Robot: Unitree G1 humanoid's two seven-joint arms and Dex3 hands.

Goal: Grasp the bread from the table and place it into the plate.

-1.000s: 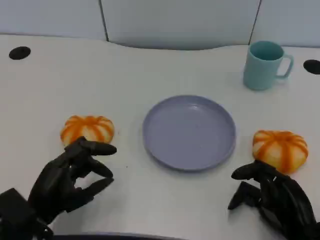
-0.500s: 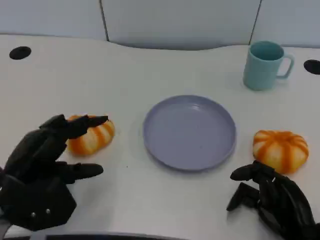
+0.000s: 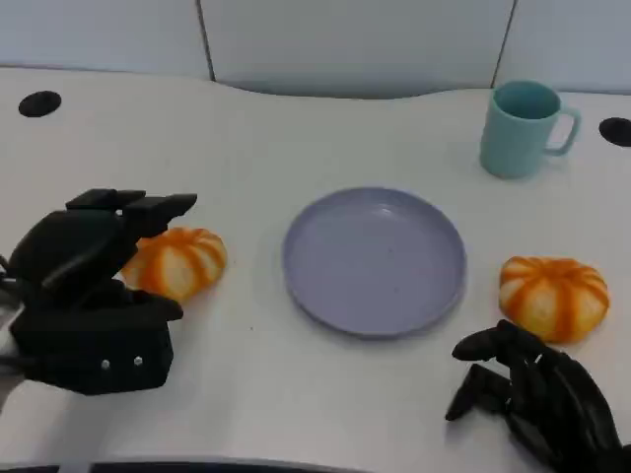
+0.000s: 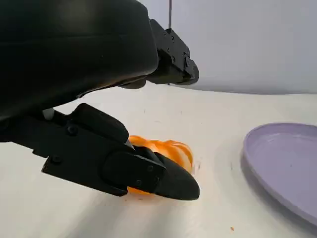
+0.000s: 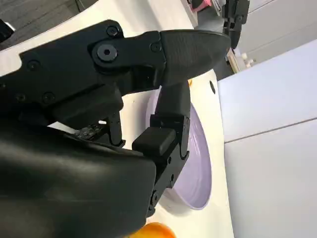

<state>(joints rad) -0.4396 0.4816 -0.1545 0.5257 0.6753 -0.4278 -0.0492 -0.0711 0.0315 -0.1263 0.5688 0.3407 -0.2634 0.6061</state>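
Head view: the purple plate [image 3: 374, 260] sits at the middle of the white desk [image 3: 296, 138], with nothing on it. At about nine o'clock from the plate lies an orange-and-white striped bread roll [image 3: 177, 260], flat on the desk. The left hand [image 3: 94, 296] is over that roll's outer side, its fingers spread apart; the upper fingers [image 3: 148, 207] reach above the roll and a lower one lies near its front edge. Nothing is closed around the roll, and from this view I cannot tell whether any finger touches it.

In the left wrist view the roll [image 4: 166, 153] rests on the desk between the hand's upper fingers [image 4: 173, 59] and a lower one [image 4: 148, 171], with a wide gap above the bread; the plate's rim [image 4: 277, 163] shows beyond it.

At about three o'clock from the plate lies a second striped roll [image 3: 552, 294], also on the desk and apart from the plate. The right hand [image 3: 537, 394] is at about five o'clock from the plate, just in front of that second roll, fingers loosely curved and apart, holding nothing. In the right wrist view its fingers [image 5: 168, 54] are in front of the plate [image 5: 198, 168], empty.

A teal mug [image 3: 523, 128] stands upright at about one o'clock from the plate, handle pointing to three o'clock.
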